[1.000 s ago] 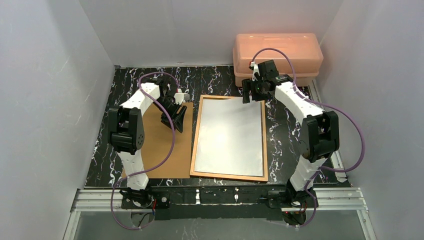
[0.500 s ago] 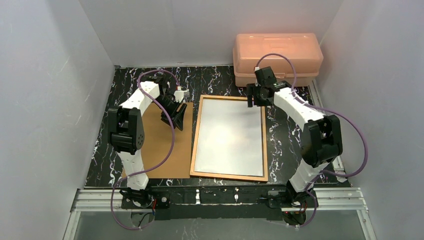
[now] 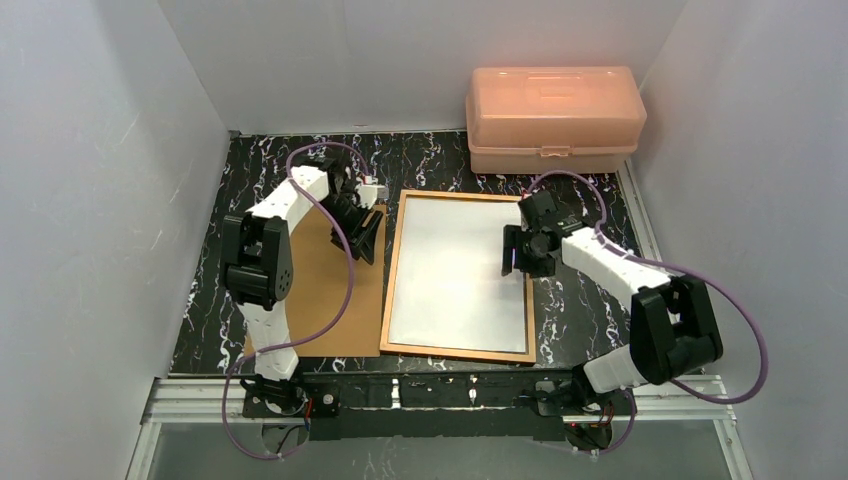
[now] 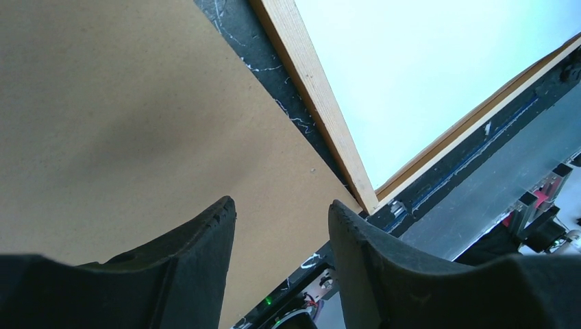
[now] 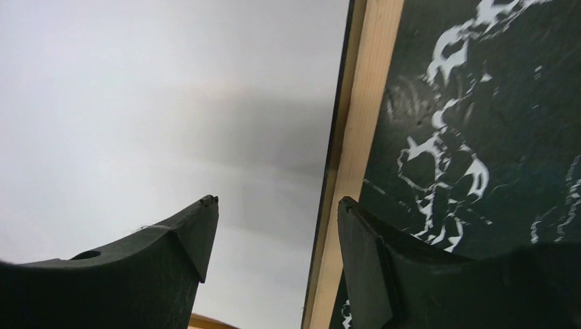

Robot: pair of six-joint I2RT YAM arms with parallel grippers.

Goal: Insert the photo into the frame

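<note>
The photo (image 3: 458, 268) lies white side up inside the frame (image 3: 455, 352) on the bench (image 3: 580, 312); seating looks nearly done. The right tool (image 5: 277, 205), apart and empty, hovers over the frame's right rail, likely to press that edge flat. The left tool (image 4: 281, 202), also apart, hangs over the board (image 3: 320, 290).

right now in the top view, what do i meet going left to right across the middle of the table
brown backing board → frame, left rail → photo, white side up → right gripper over the frame's right rail
</note>
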